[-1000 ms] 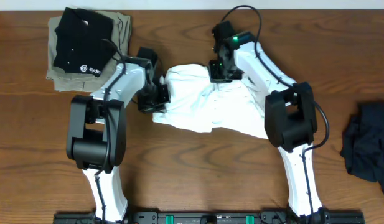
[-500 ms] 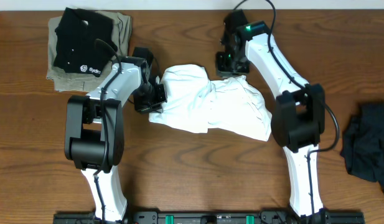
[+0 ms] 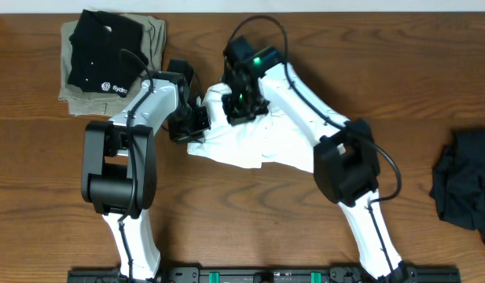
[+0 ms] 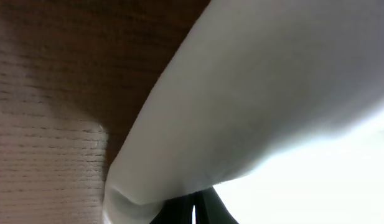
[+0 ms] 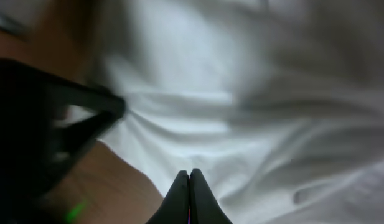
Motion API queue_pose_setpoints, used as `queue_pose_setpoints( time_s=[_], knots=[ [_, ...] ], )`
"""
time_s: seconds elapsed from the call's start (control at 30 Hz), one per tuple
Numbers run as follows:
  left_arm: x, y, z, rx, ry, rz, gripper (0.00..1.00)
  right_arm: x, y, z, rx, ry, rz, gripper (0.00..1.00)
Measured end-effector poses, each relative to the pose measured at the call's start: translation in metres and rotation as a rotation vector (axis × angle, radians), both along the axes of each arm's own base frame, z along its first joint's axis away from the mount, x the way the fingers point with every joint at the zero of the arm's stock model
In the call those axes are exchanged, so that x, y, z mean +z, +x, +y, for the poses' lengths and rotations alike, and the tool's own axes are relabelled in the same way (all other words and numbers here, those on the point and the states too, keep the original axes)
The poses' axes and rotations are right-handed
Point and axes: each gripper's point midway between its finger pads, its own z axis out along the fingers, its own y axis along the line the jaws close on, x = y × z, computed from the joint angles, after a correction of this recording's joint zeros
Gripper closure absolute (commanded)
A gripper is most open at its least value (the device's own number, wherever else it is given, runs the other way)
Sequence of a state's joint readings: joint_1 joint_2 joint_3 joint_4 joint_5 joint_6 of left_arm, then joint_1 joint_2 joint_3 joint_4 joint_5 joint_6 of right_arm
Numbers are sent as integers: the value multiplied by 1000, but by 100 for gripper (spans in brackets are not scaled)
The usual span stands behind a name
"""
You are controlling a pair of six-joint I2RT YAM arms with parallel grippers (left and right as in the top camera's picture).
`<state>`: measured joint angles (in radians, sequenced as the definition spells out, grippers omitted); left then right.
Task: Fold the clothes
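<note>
The clothes, a wrinkled white T-shirt, lie bunched at the table's middle. My left gripper sits at the shirt's left edge, shut on a fold of it. In the left wrist view the white cloth drapes over the dark fingertips and hangs above the wood. My right gripper is over the shirt's upper left part, close to the left gripper. Its fingers are pressed together with no cloth seen between them, and creased fabric lies just beyond the tips.
At the back left a folded black shirt with a white logo lies on a folded khaki garment. A dark crumpled garment lies at the right edge. The left arm's dark gripper body fills the right wrist view's left side.
My right gripper has swung left from the shirt's upper right to its upper left, near the left gripper. The left gripper has stayed at the shirt's left edge.
</note>
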<state>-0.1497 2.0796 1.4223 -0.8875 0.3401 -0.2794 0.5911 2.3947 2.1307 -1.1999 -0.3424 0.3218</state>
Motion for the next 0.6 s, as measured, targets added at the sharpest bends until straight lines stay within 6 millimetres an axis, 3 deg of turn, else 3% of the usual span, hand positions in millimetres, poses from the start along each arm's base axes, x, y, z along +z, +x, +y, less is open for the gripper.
queue_pose_setpoints(
  time_s=[0.2,0.6],
  knots=[
    [0,0,0,0,1,1,94,-18,-5,-37,-72,-173,50,99],
    [0,0,0,0,2,1,94,-19,3,-127,-224,-449,87,99]
  ],
)
